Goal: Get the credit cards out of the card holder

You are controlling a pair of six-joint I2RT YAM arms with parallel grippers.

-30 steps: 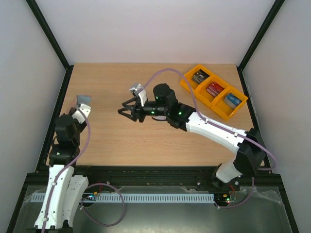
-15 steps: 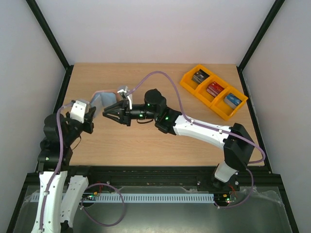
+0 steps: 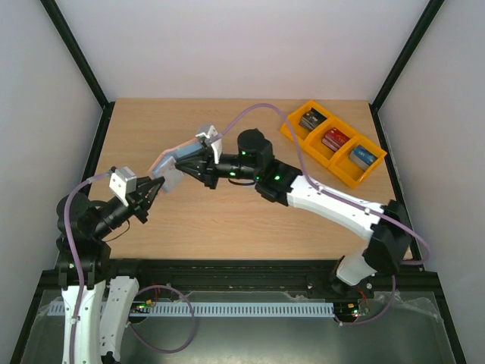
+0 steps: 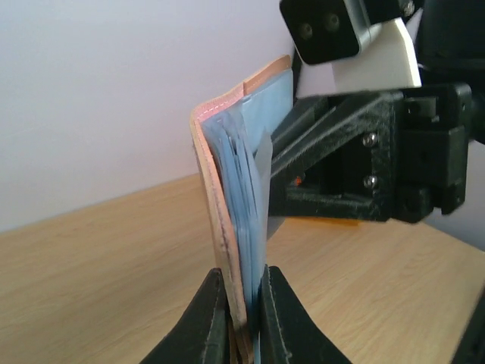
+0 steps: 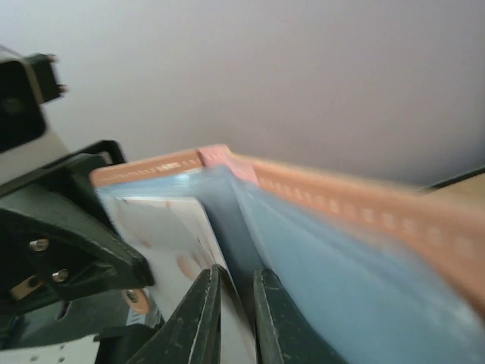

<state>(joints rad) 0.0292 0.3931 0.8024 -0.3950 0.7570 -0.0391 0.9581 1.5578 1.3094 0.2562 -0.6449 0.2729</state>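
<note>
Your left tool (image 4: 242, 280) clamps the card holder (image 4: 231, 174) in the air over the bench (image 3: 227, 227), centre-left of the top view. Your right tool (image 5: 236, 284) is narrow inside it. If it has pinched lining rather than the card (image 5: 170, 235), pulling could yank the card holder free.

Card holder (image 3: 176, 155): one.
Credit cards (image 5: 170, 235) in sight: one.
Orange bins (image 3: 317, 152): three, joined in a row.
Boxes (image 3: 334, 139): three, one per bin.
</note>
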